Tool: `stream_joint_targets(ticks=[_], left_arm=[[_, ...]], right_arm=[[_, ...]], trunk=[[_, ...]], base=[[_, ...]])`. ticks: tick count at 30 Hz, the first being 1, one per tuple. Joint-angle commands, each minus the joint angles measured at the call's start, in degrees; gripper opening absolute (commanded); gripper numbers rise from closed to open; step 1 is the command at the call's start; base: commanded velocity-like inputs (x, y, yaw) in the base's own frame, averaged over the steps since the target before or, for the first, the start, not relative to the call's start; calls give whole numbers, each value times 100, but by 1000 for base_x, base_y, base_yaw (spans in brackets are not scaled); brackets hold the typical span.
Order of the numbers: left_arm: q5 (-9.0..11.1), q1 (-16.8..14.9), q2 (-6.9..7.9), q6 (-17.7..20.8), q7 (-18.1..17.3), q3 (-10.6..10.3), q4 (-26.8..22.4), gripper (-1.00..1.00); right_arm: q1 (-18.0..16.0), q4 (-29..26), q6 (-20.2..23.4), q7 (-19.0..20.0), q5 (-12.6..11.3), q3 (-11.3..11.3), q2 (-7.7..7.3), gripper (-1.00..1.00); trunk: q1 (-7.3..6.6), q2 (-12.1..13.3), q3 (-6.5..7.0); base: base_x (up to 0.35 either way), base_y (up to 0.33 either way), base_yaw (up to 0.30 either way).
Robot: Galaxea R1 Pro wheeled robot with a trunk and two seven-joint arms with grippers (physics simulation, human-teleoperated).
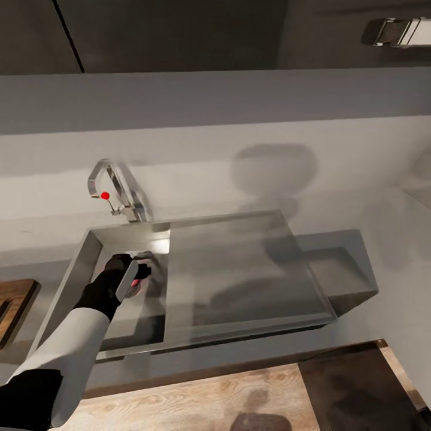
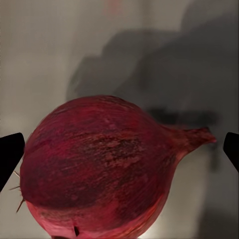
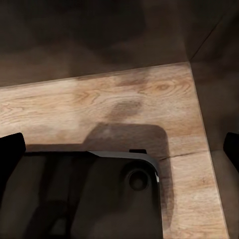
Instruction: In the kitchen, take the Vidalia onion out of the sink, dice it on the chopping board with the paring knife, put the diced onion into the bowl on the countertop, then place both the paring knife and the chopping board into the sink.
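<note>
The Vidalia onion [image 2: 99, 169], dark red with a short stem tip, lies on the floor of the sink [image 1: 90, 251] basin near the drain. In the head view a bit of the onion [image 1: 139, 286] peeks out under my left gripper [image 1: 135, 274], which reaches down into the basin. The left gripper [image 2: 119, 149] is open, and its two dark fingertips [image 2: 10, 152] stand on either side of the onion, apart from it. A corner of the brown chopping board [image 1: 15, 302] shows on the countertop [image 1: 359, 179] left of the sink. My right gripper [image 3: 119, 147] is open and holds nothing, hanging over the wooden floor.
The chrome tap [image 1: 114, 191] with a red dot rises behind the basin. The flat drainboard [image 1: 239, 269] spreads right of the basin. A grey wall backs the countertop. The robot's dark base [image 3: 84, 199] sits on the wooden floor [image 1: 197, 401] under the right gripper.
</note>
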Motion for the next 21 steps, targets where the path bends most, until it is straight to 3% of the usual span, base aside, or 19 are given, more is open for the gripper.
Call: stream_joint_targets(ticks=[1,17,18,21], left_arm=[[57,-3,5,19,48,-18,-5,100],[54,-6,12,28,56,-13,-2,100],[54,-4,12,28,56,-15,-2,-100],[54,-4,8,28,51,-22,-15,-100]], right_arm=[[2,-8,-3,-32,15,11,-2,100],[2,-6,-3,-32,17,11,-6,100],[2,-6,-3,-32,17,11,-6,100],[2,-7,-3,-33,17,11,-6,100]], trunk=[[3,-10,-9],[3,-10,-11],[3,-10,-11],[3,-10,-11]], base=[[1,0,0],[0,0,0],[0,0,0],[0,0,0]])
